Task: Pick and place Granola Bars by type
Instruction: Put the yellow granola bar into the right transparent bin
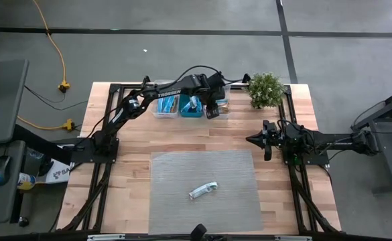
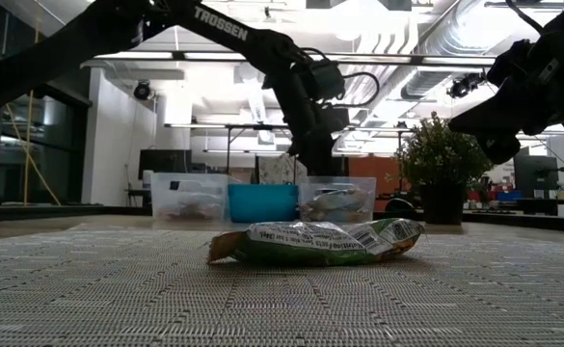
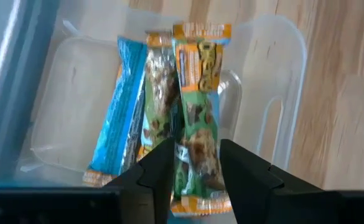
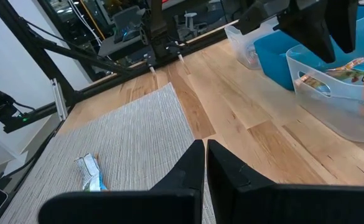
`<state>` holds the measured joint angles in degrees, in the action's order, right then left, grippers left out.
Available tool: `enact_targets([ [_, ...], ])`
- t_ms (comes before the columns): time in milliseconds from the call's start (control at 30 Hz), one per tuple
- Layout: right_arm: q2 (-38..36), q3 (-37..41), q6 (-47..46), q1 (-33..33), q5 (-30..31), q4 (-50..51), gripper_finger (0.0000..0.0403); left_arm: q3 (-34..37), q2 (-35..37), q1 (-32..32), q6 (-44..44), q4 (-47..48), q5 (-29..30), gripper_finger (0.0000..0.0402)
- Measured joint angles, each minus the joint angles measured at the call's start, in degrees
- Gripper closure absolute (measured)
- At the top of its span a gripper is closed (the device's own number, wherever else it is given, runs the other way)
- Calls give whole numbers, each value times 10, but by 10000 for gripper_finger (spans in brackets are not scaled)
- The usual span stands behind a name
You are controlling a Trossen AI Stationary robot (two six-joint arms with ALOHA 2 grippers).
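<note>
Lying on the grey mat of the wooden table, one bar remains; left gripper narrowly open.

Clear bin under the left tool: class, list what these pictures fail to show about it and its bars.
- Left tool: whether it grips or has released the green bar, left wrist view.
- Bar count in clear bin: high view, arm covers it.
- Bin contents: low view, cloudy wall blurs them.

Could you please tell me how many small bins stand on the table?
3, in a row at the far edge: clear plastic bin on the left, teal plastic bin in the middle, clear plastic bin on the right.
</note>
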<state>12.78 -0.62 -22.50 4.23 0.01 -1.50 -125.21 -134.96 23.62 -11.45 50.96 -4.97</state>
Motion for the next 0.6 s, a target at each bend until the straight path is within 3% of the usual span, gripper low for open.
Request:
enact_targets([
  [333,0,0,0,0,0,0,402,-1,7,0,-14,18,1,244],
  [600,0,0,0,0,0,0,402,-78,7,0,-51,90,-1,231],
])
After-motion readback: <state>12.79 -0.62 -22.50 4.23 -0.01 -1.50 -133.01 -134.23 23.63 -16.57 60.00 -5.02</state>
